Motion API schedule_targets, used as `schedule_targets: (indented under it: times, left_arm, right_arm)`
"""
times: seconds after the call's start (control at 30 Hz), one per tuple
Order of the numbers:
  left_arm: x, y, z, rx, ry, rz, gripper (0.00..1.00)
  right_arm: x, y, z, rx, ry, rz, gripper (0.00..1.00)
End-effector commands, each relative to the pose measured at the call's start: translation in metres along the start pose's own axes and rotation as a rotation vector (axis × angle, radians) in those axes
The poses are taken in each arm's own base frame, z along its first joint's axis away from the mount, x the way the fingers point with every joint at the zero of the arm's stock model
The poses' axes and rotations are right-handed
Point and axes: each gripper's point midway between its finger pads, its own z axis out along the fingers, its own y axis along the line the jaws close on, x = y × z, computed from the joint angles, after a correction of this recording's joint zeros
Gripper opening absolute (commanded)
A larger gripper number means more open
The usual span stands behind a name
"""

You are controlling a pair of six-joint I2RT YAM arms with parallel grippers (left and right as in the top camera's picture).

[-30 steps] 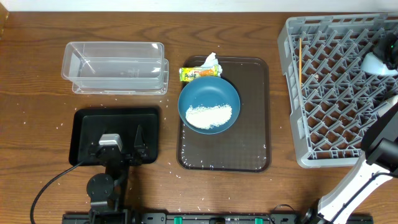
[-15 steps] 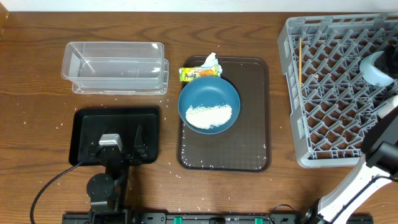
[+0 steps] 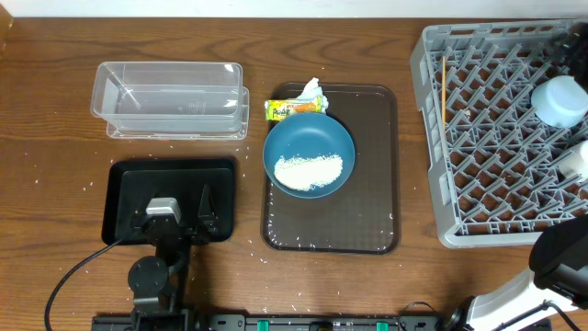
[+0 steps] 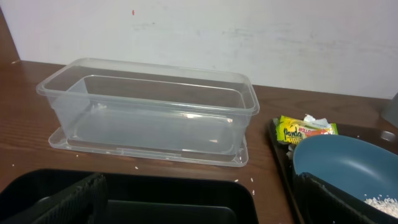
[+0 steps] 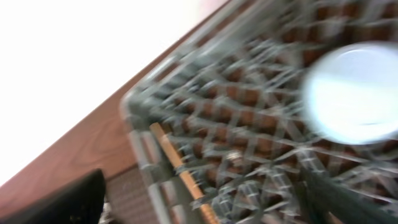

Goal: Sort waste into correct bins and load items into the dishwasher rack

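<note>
The light-blue bowl (image 3: 559, 99) (image 5: 354, 93) rests upside down in the grey dishwasher rack (image 3: 487, 198), apart from my right gripper (image 5: 200, 186). That gripper is open and empty in the blurred right wrist view. Chopsticks (image 3: 444, 87) (image 5: 180, 168) lie along the rack's left side. The dark-blue dish (image 3: 309, 138) holds white rice (image 3: 309, 171) on the brown serving tray (image 3: 367, 211). A snack wrapper (image 3: 292, 108) (image 4: 305, 132) and a tissue (image 3: 310, 89) sit behind the dish. My left gripper (image 3: 176, 207) (image 4: 199, 196) hangs open over the black tray (image 3: 124, 179), in front of the clear tub (image 3: 170, 97) (image 4: 149, 112).
Loose rice grains dot the wood around the black tray and the serving tray. The right arm's base (image 3: 560, 267) stands at the bottom right corner. A white shape (image 3: 574, 161) at the rack's right edge is cut off by the frame.
My right gripper has opened and let go of the light-blue bowl, which now rests in the rack. The gripper has moved off toward the back. The left arm has not moved.
</note>
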Motion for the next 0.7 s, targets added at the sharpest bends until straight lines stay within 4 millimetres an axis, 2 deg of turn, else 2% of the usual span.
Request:
schedule_targets:
  times: [0.0,0.2,0.37,0.67]
  left_arm:
    - [0.016,0.001,0.002,0.0,0.039,0.008,0.98]
    - [0.016,0.001,0.002,-0.001,0.039,0.008,0.98]
    - [0.016,0.001,0.002,0.0,0.039,0.008,0.98]
    - [0.016,0.001,0.002,0.0,0.039,0.008,0.98]
  right_arm:
    - [0.031,0.041,0.016,-0.151,0.13,0.024,0.99]
    - [0.063,0.053,0.03,-0.078,0.214,-0.009,0.99]
    - [0.066,0.054,0.035,-0.022,0.205,-0.039,0.99]
    - [0.066,0.053,0.035,-0.022,0.204,-0.038,0.99]
